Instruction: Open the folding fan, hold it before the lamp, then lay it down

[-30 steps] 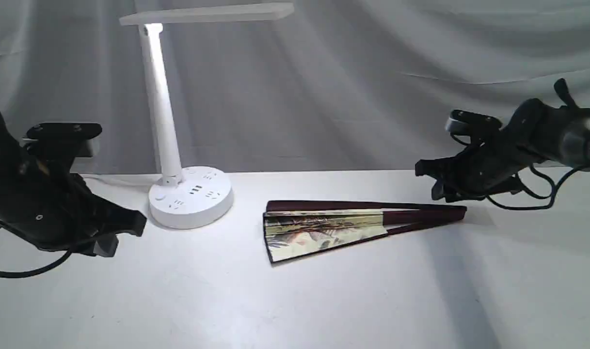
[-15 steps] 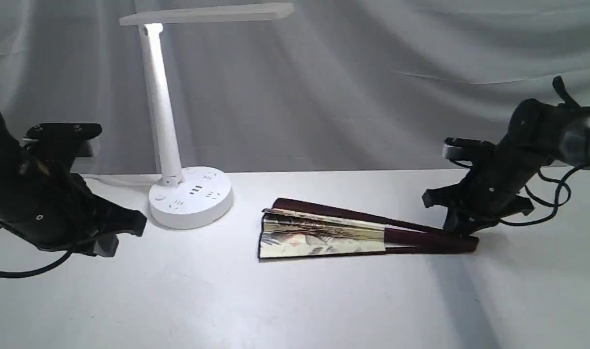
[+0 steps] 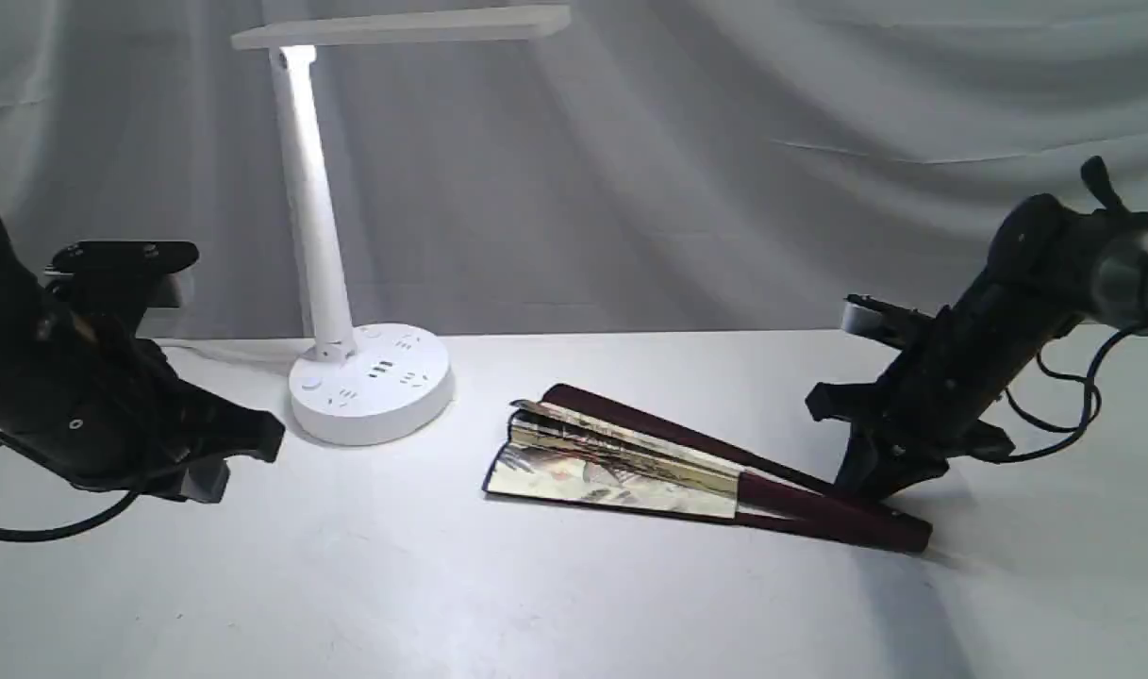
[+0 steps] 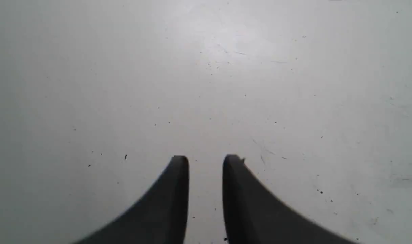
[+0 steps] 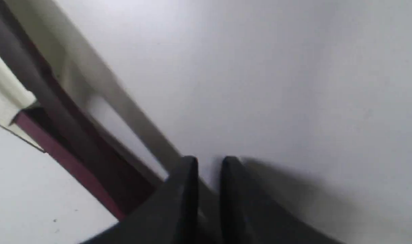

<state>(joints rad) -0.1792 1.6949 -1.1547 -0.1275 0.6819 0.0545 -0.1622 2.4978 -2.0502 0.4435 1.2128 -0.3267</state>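
The folding fan [image 3: 621,462] lies partly spread on the white table, its painted leaf toward the lamp [image 3: 311,217] and its maroon ribs [image 5: 57,149] converging on the right. My right gripper [image 3: 861,486] is tilted down onto the rib end, touching the far guard stick. In the right wrist view its fingers [image 5: 209,162] stand close together with a narrow gap, the ribs running in beside and under them; I cannot tell whether they pinch a rib. My left gripper [image 3: 234,460] hovers low at the left, open and holding nothing [image 4: 206,159].
The lamp's round base [image 3: 371,387] with sockets stands left of the fan's leaf, its light bar [image 3: 404,26] overhead and lit. A grey cloth backdrop [image 3: 724,170] hangs behind the table. Black cables [image 3: 1055,405] trail from the right arm.
My right gripper has dropped onto the fan's rib end, narrowed its jaws, and pushed that end toward the table's front. The fan has swung round. The left arm stayed still.
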